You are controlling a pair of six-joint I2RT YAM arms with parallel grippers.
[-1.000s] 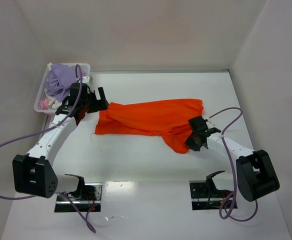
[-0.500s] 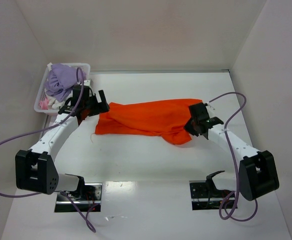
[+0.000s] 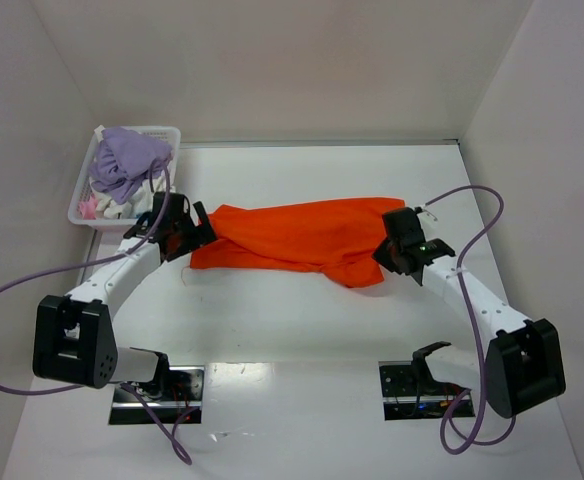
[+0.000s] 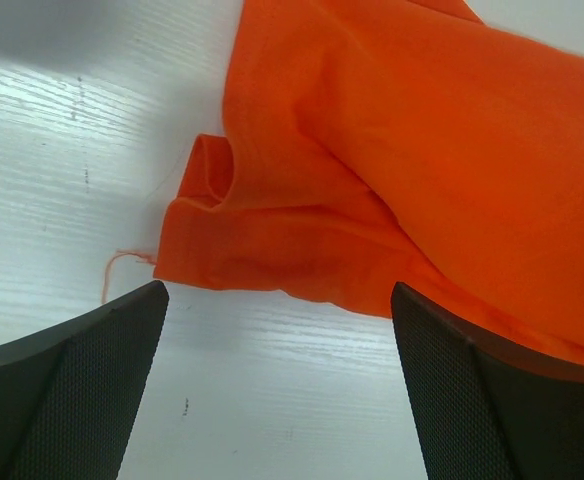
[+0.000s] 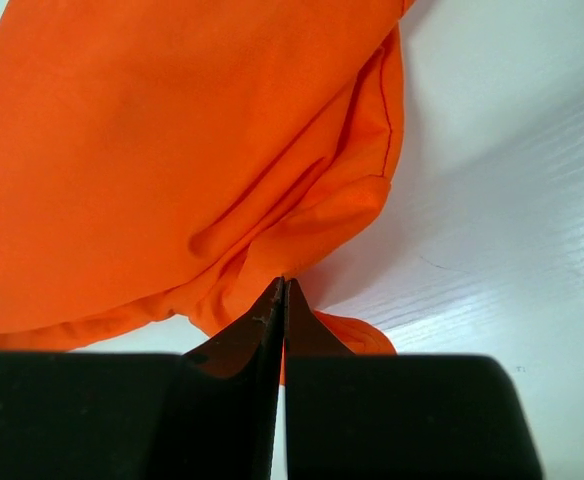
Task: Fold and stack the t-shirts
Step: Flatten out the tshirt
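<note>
**Step in hand:** laying out, ahead of any fold. The orange t-shirt (image 3: 302, 235) lies bunched in a long band across the middle of the table (image 3: 292, 330). It is doubled over itself and shows no clean outline.

**Grippers:**
- The right gripper (image 3: 397, 250) stands at the shirt's right end. The right wrist view shows its jaws pressed together on a pinch of orange cloth.
- The left gripper (image 3: 184, 235) stands at the shirt's left end, jaws spread wide with nothing between them. In the left wrist view its fingers (image 4: 72, 390) straddle bare table just short of a folded hem and a loose thread.

**Judgement:** the next move calls for the left gripper to advance onto that near edge and close on a clear corner. Both ends can then be drawn apart and the shirt flattened. Folding is not yet begun, and no stack is seen.

**Not determinable:**
- The part held by the right gripper appears to be a sleeve or hem fold, but the layers hide it.
- Collar, front and back cannot be told apart.
- The basket (image 3: 168, 131) at the far left holds lilac cloth (image 3: 127, 160) and other pieces, too heaped to identify as shirts
</note>
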